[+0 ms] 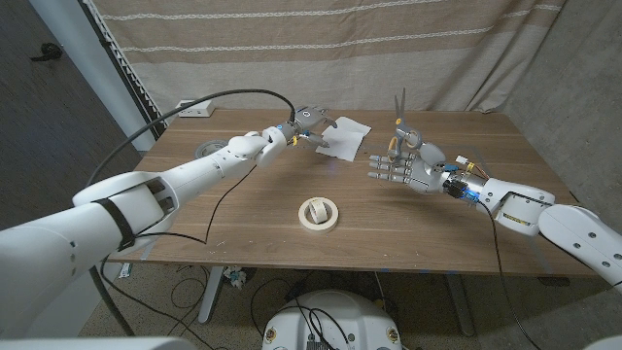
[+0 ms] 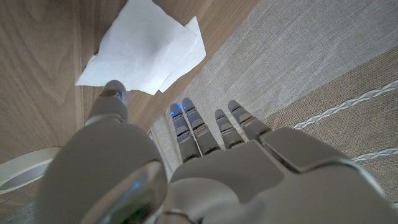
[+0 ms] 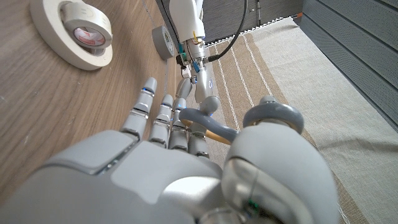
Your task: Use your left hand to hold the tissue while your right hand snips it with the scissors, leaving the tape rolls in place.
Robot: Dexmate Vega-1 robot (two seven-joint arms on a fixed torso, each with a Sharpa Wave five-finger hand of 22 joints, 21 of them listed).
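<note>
White tissue (image 1: 344, 139) flat at far middle of wooden surface (image 1: 243, 219), left hand (image 1: 313, 124) above it, fingers (image 2: 189, 124) spread, holding nothing. Right hand (image 1: 413, 163) gripping upright scissors (image 1: 400, 122). Tape rolls (image 1: 318, 214) near front.

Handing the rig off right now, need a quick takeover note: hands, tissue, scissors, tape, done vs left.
Left hand: open, over the near edge of the tissue at the table's far side; contact unclear, not gripping.
Right hand: holds the scissors, blades up, off the table, to the right of the tissue.
Tape rolls: two mid-table, one at the far left, neither touched.
Done: scissors picked up.
Left: hold the tissue, bring the scissors over, snip.
</note>
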